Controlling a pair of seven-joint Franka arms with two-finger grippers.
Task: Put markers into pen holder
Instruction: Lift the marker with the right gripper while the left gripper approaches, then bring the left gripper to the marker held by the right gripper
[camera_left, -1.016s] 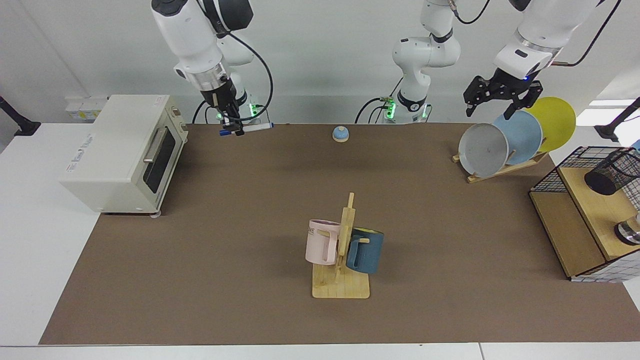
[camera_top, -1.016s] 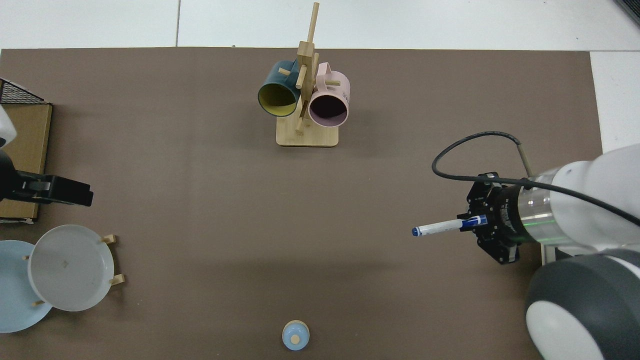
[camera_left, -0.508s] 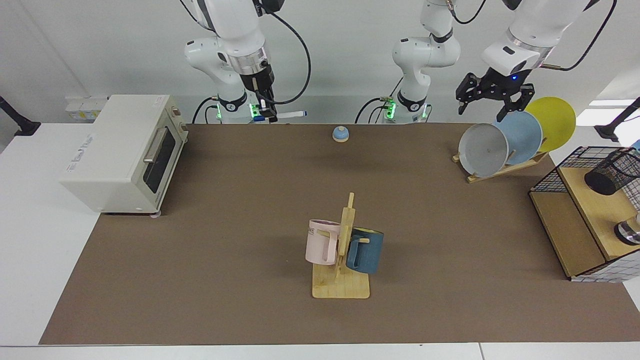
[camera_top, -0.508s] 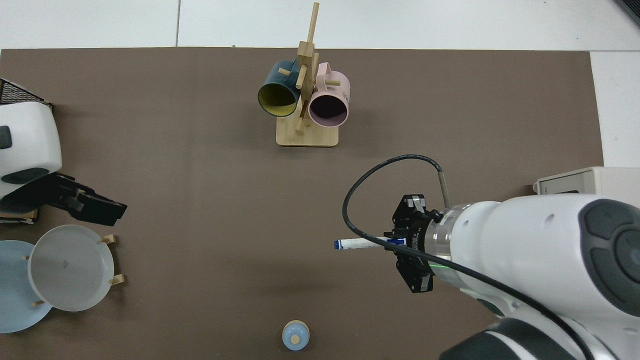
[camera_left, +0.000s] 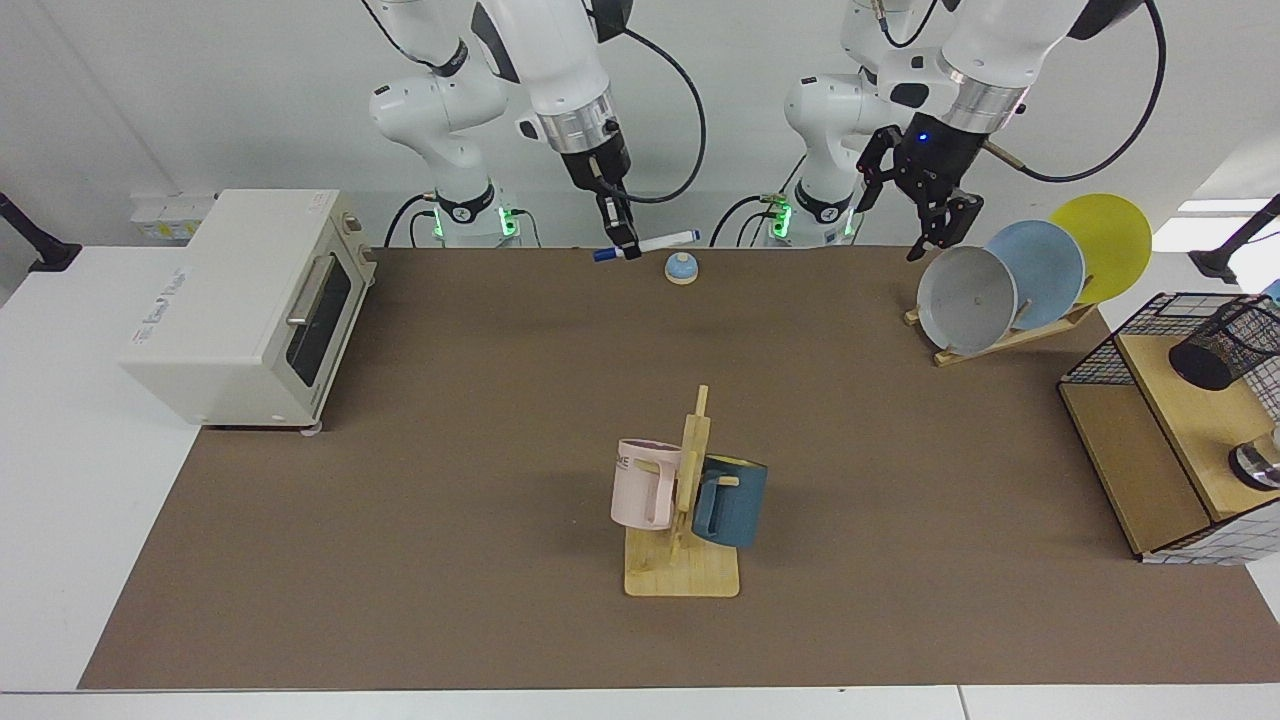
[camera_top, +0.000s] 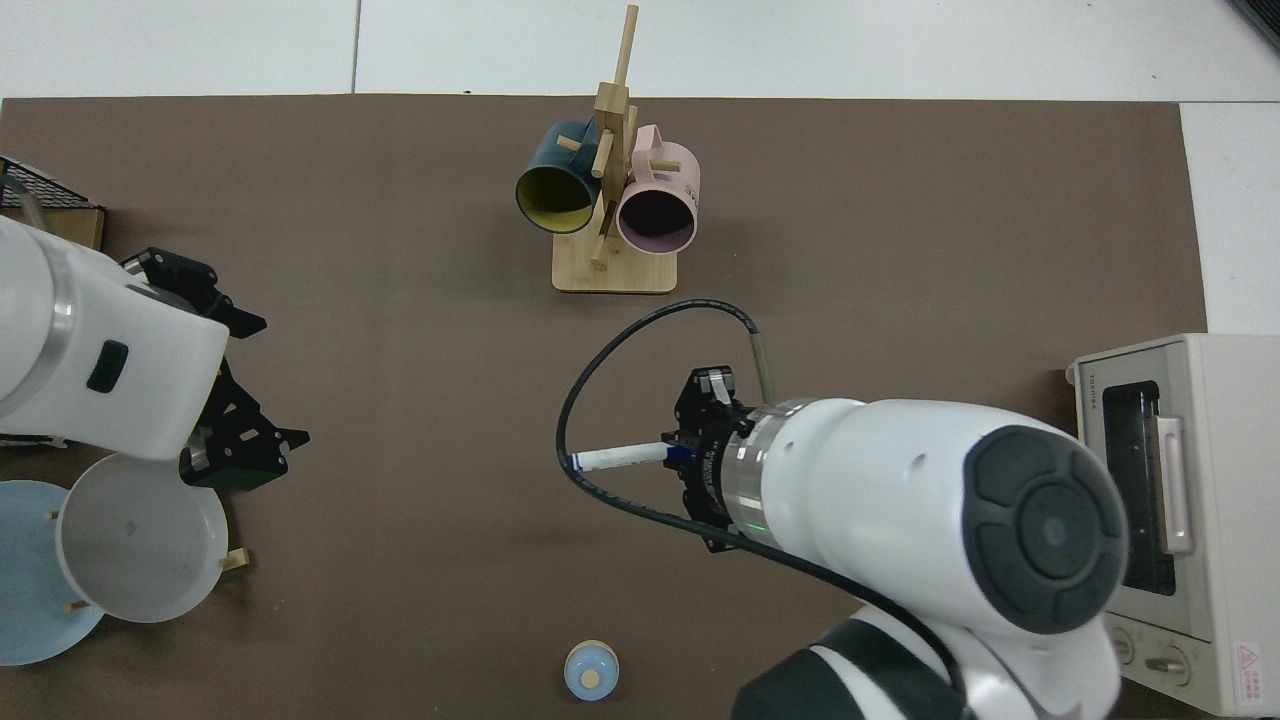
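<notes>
Facing view: right gripper (camera_left: 619, 245) pinched the marker (camera_left: 648, 244) level above the desk (camera_left: 450, 450), mid-carry. Left gripper (camera_left: 930, 215) hung spread-fingered. Next: cross toward pen holder (camera_left: 1222, 347), perhaps handing over.

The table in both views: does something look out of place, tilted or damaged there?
Nothing looks damaged or spilled. The only thing off the table is the marker, held roughly level in the right gripper above the open table. The pen holder appears to lean on its shelf. The left gripper hangs open near the plates.
</notes>
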